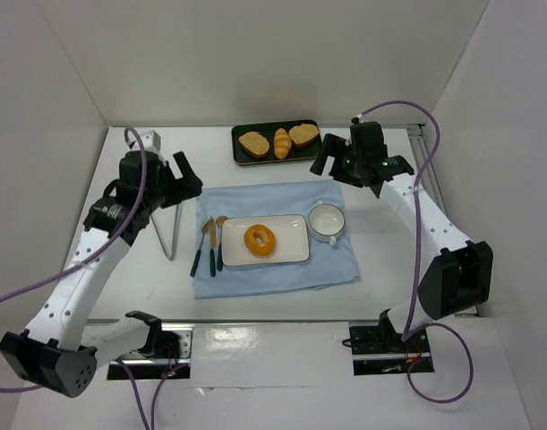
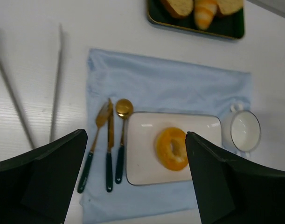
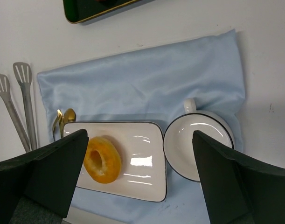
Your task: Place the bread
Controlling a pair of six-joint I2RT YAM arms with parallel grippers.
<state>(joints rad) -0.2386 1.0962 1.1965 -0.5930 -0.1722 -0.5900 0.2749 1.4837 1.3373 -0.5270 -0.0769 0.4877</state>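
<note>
The bread [image 1: 260, 239] [image 2: 172, 148] [image 3: 102, 159], a glossy orange-golden ring, lies flat on the left half of the white rectangular plate [image 1: 291, 228] [image 2: 142, 158] [image 3: 142, 161]. My left gripper [image 1: 191, 175] [image 2: 135, 135] hovers open above the table, up and to the left of the plate, and holds nothing. My right gripper [image 1: 349, 175] [image 3: 140, 135] hangs open above the cup's far side, also with nothing between its fingers. Neither gripper touches the bread.
Plate, white cup [image 1: 327, 221] [image 3: 198, 147] and gold cutlery [image 1: 210, 246] [image 2: 109, 149] rest on a blue cloth [image 1: 273, 197]. Metal tongs [image 1: 170, 228] [image 2: 56, 79] lie left of it. A dark tray [image 1: 242, 159] with toast slices and a roll sits behind.
</note>
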